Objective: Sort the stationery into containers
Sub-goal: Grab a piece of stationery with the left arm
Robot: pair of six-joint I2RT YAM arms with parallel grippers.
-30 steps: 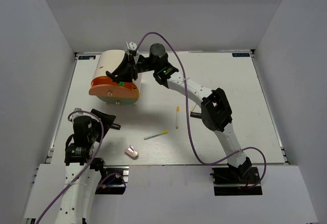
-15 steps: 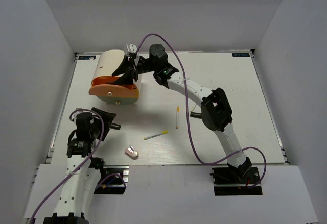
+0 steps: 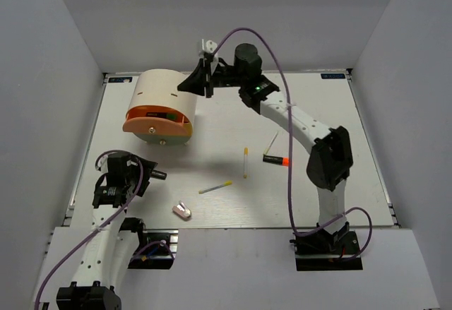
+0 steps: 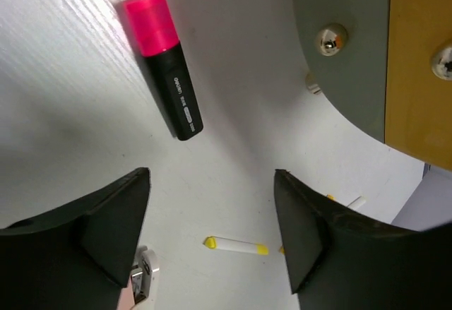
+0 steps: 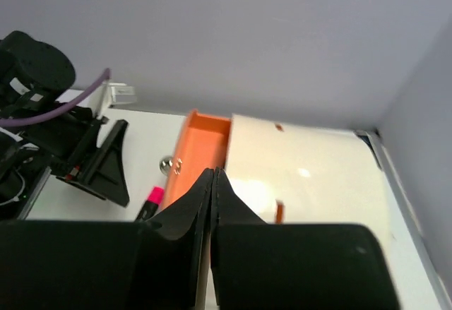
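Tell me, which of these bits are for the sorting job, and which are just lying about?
For the job: round box, pink marker, orange marker, yellow-tipped pens, eraser.
Just there: purple cables, table.

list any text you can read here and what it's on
Nothing reads clearly.
pink-capped marker: white print along the black barrel, too small to read.
blue stickers at the table's far corners: blurred, unreadable.
container: no lettering visible.

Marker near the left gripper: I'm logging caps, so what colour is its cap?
Pink cap; left wrist view shows it best.
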